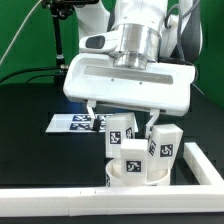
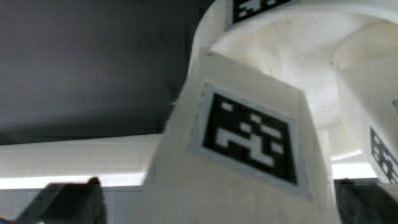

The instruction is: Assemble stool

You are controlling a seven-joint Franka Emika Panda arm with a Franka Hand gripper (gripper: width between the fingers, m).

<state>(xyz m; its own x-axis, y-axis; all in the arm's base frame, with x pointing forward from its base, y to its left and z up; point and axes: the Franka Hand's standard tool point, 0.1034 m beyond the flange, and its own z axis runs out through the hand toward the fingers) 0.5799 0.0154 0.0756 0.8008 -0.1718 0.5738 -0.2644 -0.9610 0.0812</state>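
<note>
The stool's round white seat [image 1: 127, 179] lies near the front of the table with three tagged white block legs standing in it. One leg [image 1: 120, 134] is at the back left, one [image 1: 163, 146] at the right and one [image 1: 134, 160] in front. My gripper [image 1: 122, 119] hangs right over them, its fingers [image 1: 150, 121] spread to either side of the back left leg. In the wrist view that leg [image 2: 240, 140] fills the middle, with a visible gap beside one dark fingertip [image 2: 75, 198]. The gripper [image 2: 217, 203] is open.
The marker board [image 1: 72, 123] lies flat behind the stool on the exterior view's left. The long white L-shaped bar [image 1: 60, 203] runs along the front edge and up the right side, close to the seat. A green backdrop stands behind the black table.
</note>
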